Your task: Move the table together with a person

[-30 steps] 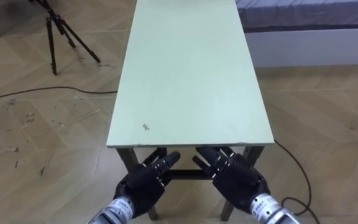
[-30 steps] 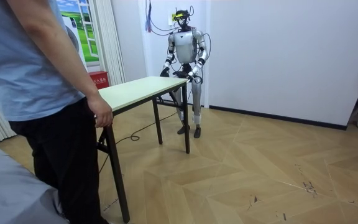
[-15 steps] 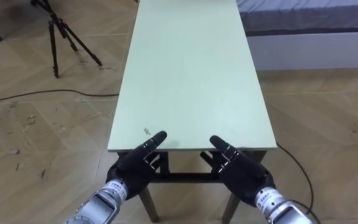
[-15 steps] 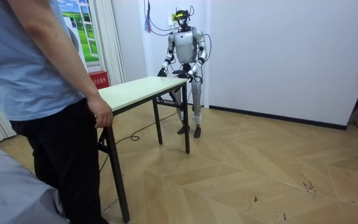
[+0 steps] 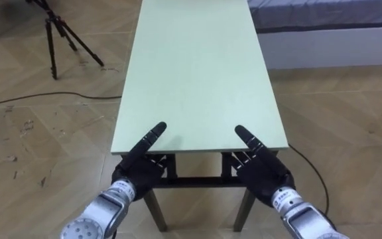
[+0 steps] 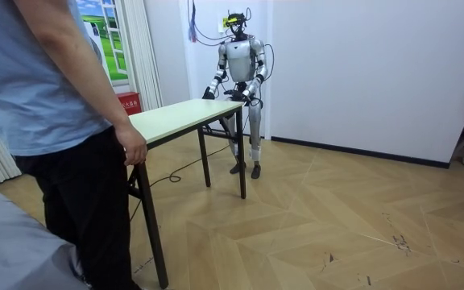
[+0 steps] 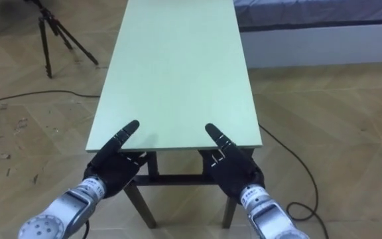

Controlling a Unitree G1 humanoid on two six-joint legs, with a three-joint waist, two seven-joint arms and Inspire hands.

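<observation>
A long table with a pale green top (image 5: 197, 73) and black legs runs away from me. My left hand (image 5: 136, 171) and right hand (image 5: 262, 171) are both at its near short edge. Part of each hand hovers over the top, while the rest hangs below the edge, where it is in plain view. In the room view I stand upright at one end of the table (image 6: 180, 113), close to the white wall. At the other end stands a person whose hand (image 6: 133, 149) rests on that end of the table.
A black tripod (image 5: 65, 33) stands on the wooden floor to the table's left, with a dark cable (image 5: 45, 99) running past it. A bed (image 5: 323, 40) lies at the far right. Another cable (image 5: 310, 172) curls near my right hand.
Both my hands rose from beneath the near edge of the table and now straddle it, the thumb of each hovering over the top. The person and the table have not moved.
</observation>
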